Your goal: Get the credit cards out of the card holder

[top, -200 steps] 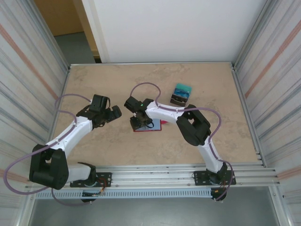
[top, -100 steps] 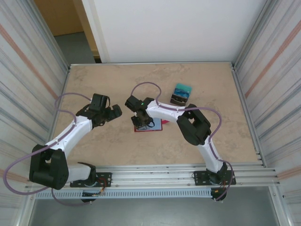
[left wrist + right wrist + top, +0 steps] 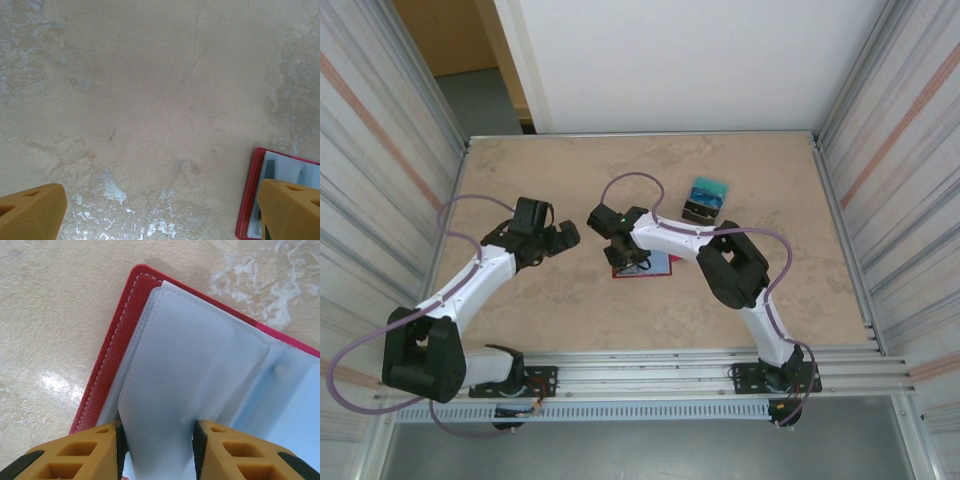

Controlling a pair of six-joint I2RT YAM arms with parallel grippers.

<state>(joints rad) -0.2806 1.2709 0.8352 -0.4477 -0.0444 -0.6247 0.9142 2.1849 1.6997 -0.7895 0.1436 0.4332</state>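
Red card holder (image 3: 658, 266) lies open, long axis parallel to the near edge of the surface (image 3: 550, 180); right pincer (image 3: 156, 440) clasps its pocket leaf (image 3: 200, 365), left pincer (image 3: 160, 210) released.

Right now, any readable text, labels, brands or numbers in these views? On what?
None can be read.
credit cards: the stack shows teal and dark artwork from the top camera; any print is too small to read.
card holder: red cover and see-through pockets, no lettering visible.
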